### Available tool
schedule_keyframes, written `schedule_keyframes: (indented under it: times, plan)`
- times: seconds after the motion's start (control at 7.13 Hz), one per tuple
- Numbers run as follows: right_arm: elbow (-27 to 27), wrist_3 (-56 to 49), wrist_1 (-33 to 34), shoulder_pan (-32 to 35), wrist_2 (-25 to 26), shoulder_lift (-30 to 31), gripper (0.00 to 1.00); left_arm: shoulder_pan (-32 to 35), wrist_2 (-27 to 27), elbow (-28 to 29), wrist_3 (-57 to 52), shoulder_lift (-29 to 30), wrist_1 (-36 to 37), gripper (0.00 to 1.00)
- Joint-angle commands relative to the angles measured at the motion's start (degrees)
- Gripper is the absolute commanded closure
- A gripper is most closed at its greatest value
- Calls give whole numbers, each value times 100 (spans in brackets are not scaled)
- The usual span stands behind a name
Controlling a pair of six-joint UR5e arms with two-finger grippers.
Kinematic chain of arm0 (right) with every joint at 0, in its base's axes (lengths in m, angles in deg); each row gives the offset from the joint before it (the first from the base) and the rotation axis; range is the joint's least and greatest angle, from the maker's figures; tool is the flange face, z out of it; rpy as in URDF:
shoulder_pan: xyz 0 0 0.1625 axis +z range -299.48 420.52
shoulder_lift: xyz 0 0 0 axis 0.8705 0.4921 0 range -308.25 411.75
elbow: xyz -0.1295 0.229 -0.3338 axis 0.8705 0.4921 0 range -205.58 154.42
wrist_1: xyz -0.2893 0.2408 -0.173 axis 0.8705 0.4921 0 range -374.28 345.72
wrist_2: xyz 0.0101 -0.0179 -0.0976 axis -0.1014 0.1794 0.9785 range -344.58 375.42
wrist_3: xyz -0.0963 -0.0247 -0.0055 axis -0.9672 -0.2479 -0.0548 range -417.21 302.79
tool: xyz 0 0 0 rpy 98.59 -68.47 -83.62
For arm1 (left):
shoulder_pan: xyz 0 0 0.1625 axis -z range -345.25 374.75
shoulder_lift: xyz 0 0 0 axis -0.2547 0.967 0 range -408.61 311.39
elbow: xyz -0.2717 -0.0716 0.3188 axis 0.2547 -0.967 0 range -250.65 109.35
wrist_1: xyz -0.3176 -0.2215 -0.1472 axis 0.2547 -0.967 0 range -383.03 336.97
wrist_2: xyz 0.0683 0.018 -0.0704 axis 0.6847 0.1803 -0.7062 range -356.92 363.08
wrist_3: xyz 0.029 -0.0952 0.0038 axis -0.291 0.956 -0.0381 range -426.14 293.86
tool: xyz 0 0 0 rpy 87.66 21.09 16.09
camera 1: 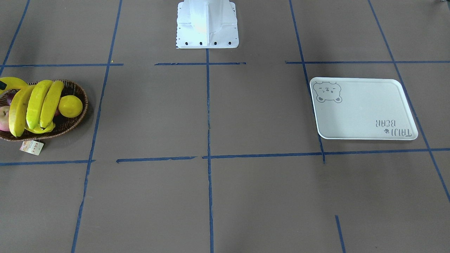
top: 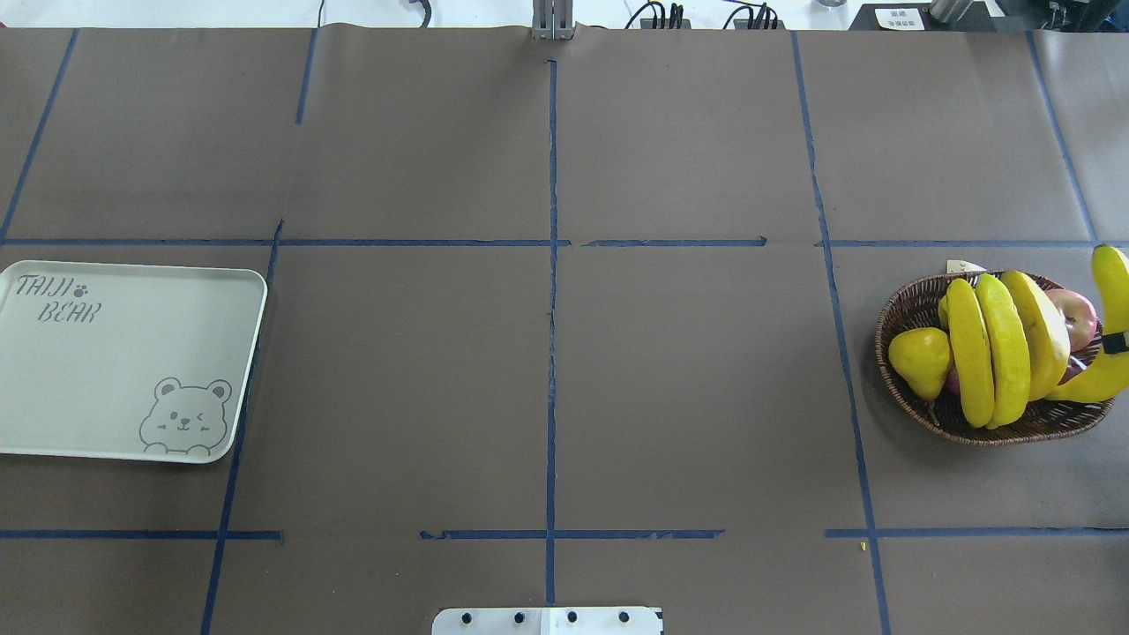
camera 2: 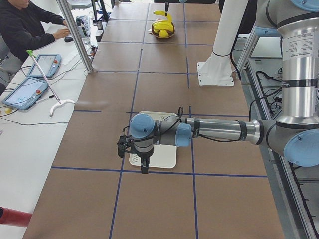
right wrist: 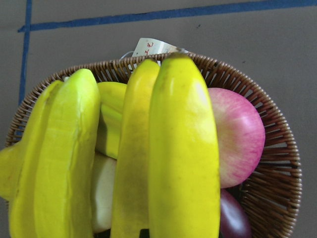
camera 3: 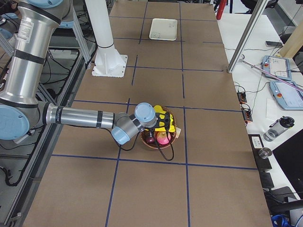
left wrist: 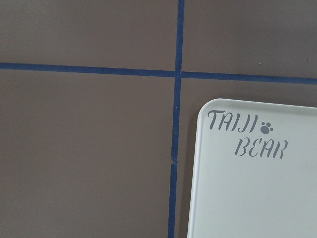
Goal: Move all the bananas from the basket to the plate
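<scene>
The wicker basket (top: 900, 309) stands at the table's right end with three bananas (top: 1001, 353) lying across it. A further banana (top: 1102, 375) is tilted up over the basket's outer rim, with a black finger (top: 1116, 343) of my right gripper (camera 3: 161, 124) shut on it. That banana (right wrist: 183, 148) fills only part of the right wrist view. The white bear-print plate (top: 115, 370) lies bare at the left end. My left gripper (camera 2: 143, 167) hangs over the plate's outer edge (camera 2: 149, 162). It shows only in the left side view, so I cannot tell its state.
A yellow pear-like fruit (top: 919, 357), a pink apple (top: 1078, 317) and a dark purple fruit (right wrist: 235, 218) share the basket. A paper tag (camera 1: 31, 147) hangs off its rim. The robot's white base (camera 1: 207, 24) stands mid-table. A person sits at a side desk (camera 2: 30, 30).
</scene>
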Motion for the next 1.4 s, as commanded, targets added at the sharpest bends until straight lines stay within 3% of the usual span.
schedule_keyframes:
  times: [0.0,0.42,0.56,0.7,0.84,0.98,1.26]
  plan:
    - [-351,-22,45,1032,-1085,-6,100,2,0,2,1,0,9,0]
    - [-606,39,98,1107,-1152,-41,100,-7,0,2,18,9,9,0]
    - [-833,57,446,950,-1143,-329,100,2,-26,-7,18,9,9,0]
    - [-1262,283,1398,704,-1108,-941,100,2,-26,-59,18,18,0,0]
    - [-1466,773,2512,310,-1004,-2069,100,-7,-35,-173,123,70,-9,0]
    - [-1468,1308,3037,-268,-585,-2916,100,-51,-35,-365,411,105,-139,0]
    - [-1468,2442,3139,-1830,1002,-3808,100,-496,-53,-385,1383,184,-1083,0]
